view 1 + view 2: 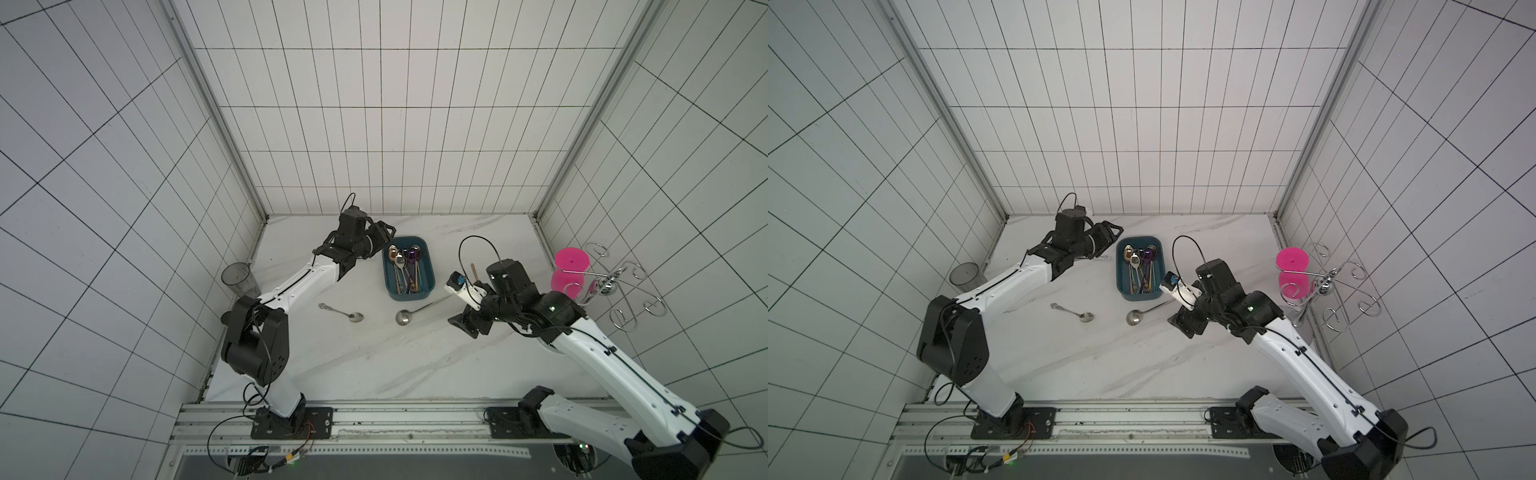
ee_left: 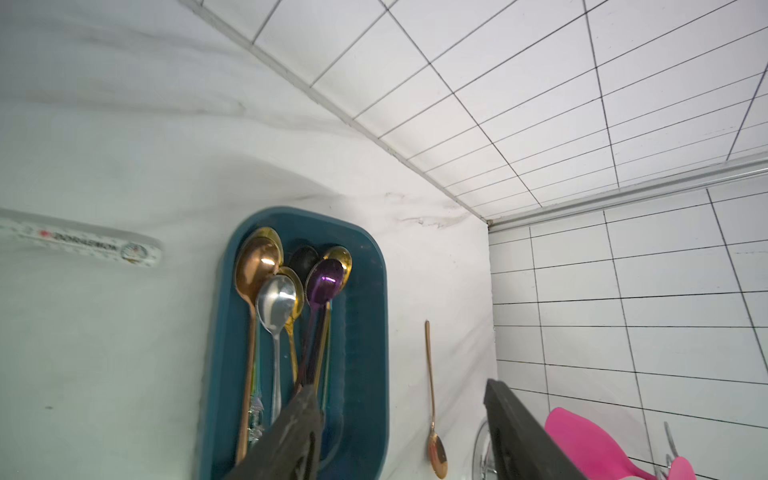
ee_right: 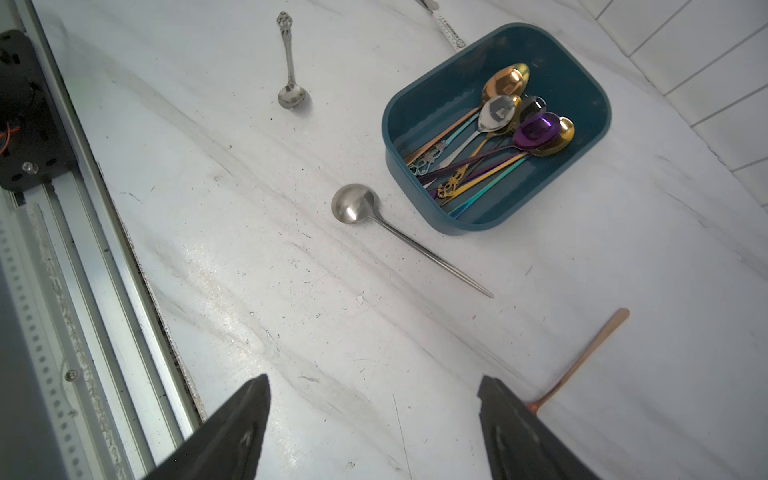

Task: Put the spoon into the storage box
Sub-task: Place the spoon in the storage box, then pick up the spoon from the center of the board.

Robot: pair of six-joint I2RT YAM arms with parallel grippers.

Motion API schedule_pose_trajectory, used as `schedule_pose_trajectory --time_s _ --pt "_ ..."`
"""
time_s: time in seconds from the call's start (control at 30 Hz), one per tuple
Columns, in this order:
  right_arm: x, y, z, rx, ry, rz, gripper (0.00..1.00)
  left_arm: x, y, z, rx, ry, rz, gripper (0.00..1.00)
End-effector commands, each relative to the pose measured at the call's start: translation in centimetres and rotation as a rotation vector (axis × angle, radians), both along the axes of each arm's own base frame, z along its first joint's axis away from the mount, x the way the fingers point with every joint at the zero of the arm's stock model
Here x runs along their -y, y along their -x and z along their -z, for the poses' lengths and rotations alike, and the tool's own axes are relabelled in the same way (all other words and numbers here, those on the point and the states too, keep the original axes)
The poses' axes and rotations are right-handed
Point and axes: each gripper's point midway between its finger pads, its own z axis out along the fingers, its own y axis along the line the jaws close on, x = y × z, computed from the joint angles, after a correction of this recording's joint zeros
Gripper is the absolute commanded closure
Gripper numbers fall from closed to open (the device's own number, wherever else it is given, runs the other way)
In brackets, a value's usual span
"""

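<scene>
Left hand [image 2: 399, 390]: spread, empty, over dark teal plastic storage box [image 2: 365, 324]
Right hand [image 3: 374, 380]: spread, high above worktop, near slim rose-gold metal spoon [image 3: 582, 357]
Advice: centre across its handle, pinch low at worktop [image 3: 374, 291]

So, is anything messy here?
Yes. Spoons lie on the table, not in the box: a fancy spoon, a round spoon and a copper spoon. Nothing looks spilled or broken.
</scene>
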Motion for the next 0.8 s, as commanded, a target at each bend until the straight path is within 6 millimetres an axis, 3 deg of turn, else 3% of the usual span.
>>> schedule_pose_trajectory --time_s 0.0,0.1,0.2,0.43,0.6,0.77 --pt "-1.8 -0.3 0.2 0.121 0.078 -0.166 0.20 -3.5 -0.2 -2.0 0.117 -0.084 0.008 0.27" --pt "-3.4 -1.0 1.6 0.166 0.147 -0.237 0.20 -6.8 0.0 -4.9 0.227 -0.133 -0.008 0.19" --pt "-5.0 -1.3 3.4 0.171 0.200 -0.308 0.20 -9.4 0.4 -6.8 0.326 -0.254 0.011 0.17" --pt "-7.5 -4.0 8.1 0.250 0.343 -0.374 0.26 -14.6 2.4 -7.0 0.386 -0.488 0.000 0.13" --pt "-9.2 -5.3 10.9 0.269 0.358 -0.400 0.28 -18.1 3.6 -6.0 0.353 -0.467 -0.067 0.13" --pt "-10.6 -6.0 13.3 0.229 0.384 -0.430 0.30 -18.8 4.0 -5.8 0.352 -0.431 -0.091 0.13"
